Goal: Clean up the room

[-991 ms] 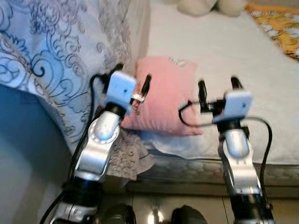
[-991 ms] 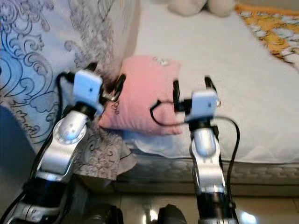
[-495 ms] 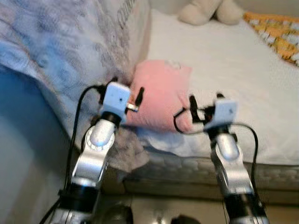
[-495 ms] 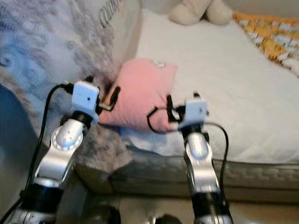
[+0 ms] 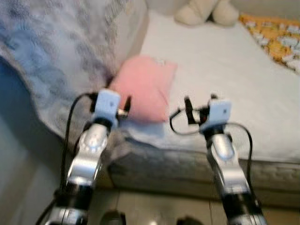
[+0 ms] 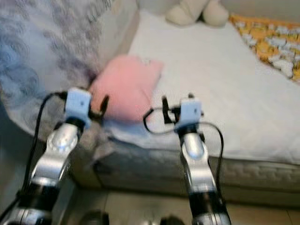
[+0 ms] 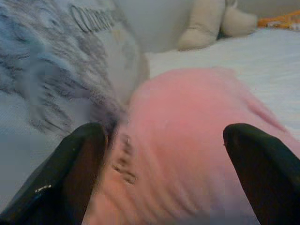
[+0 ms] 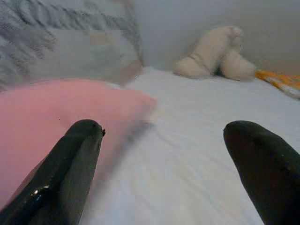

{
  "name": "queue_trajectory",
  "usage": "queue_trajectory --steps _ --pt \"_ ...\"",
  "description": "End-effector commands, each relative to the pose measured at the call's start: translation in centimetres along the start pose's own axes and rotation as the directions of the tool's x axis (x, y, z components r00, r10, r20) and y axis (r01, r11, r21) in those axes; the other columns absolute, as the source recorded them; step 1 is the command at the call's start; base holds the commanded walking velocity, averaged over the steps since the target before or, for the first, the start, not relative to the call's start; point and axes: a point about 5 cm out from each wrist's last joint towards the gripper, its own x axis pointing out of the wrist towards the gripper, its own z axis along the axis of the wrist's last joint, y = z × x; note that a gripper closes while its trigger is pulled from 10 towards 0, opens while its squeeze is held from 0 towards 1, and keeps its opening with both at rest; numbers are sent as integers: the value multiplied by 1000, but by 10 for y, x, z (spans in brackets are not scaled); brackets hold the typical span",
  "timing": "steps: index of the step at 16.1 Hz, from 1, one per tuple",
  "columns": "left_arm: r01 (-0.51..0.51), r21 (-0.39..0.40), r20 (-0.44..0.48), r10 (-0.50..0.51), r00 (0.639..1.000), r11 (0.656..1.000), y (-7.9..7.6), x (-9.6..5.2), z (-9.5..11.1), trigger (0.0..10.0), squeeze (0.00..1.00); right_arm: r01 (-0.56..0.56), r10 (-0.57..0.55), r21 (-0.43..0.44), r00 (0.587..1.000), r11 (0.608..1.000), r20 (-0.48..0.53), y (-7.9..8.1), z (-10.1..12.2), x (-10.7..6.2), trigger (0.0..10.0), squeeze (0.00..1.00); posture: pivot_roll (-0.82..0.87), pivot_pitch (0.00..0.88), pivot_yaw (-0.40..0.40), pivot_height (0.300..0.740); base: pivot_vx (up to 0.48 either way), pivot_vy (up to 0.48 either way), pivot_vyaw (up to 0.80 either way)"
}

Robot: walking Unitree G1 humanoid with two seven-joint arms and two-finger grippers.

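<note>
Grey patterned quilt [image 5: 56, 51] heaped at far left, printed lettering on it too blurred to read. Left end effector [image 5: 117, 105] spread wide, hovering just short of pink pillow [image 5: 143, 86], nothing pinched. Pillow lay on white bed [image 5: 225, 75] against quilt. Right end effector [image 5: 199, 107] spread wide above mattress edge, right of pillow. Cream plush toy [image 5: 206, 11] at bed's far end, orange blanket [image 5: 276, 40] far right.

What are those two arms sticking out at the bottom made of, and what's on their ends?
Both arms are shiny silver metal tubes with rounded joints, dark near the base. Each wrist carries a pale, boxy camera block with a looping black cable. The left gripper and right gripper each end in two long black fingers with rounded tips.
</note>
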Motion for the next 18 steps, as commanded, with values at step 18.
queue_trajectory --steps 18 --pt "38 -64 -44 -41 998 997 -3 8 -18 10000 0 98 -96 18 994 995 -58 -19 -18 -15 10000 0 8 0 16 710 0 -438 0"
